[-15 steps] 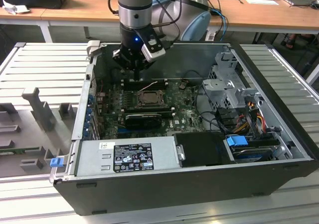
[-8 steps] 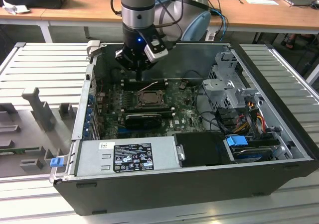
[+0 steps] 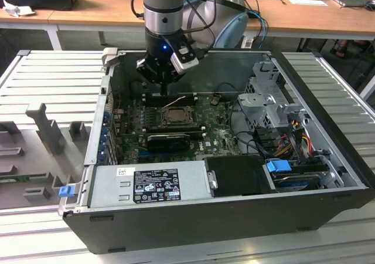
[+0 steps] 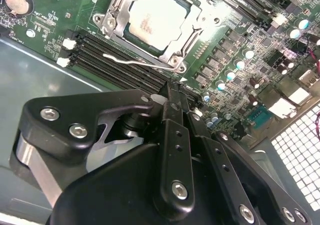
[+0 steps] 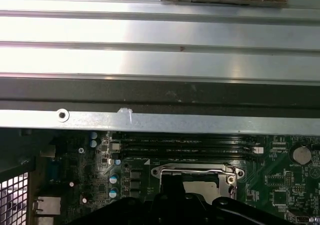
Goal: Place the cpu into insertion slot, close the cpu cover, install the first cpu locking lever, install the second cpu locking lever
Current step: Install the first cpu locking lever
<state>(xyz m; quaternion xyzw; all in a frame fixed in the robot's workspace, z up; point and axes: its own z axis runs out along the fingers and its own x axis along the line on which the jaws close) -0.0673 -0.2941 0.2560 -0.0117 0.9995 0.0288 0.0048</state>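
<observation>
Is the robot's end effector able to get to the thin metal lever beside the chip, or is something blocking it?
Probably yes. The end effector hangs just above the lever beside the cpu, with black memory slots under its fingertips.

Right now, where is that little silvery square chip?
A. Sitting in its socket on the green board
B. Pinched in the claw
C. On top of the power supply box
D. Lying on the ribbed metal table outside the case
A: in the second wrist view the cpu lies in the insertion slot, framed by the cpu cover, away from the claw.
</observation>
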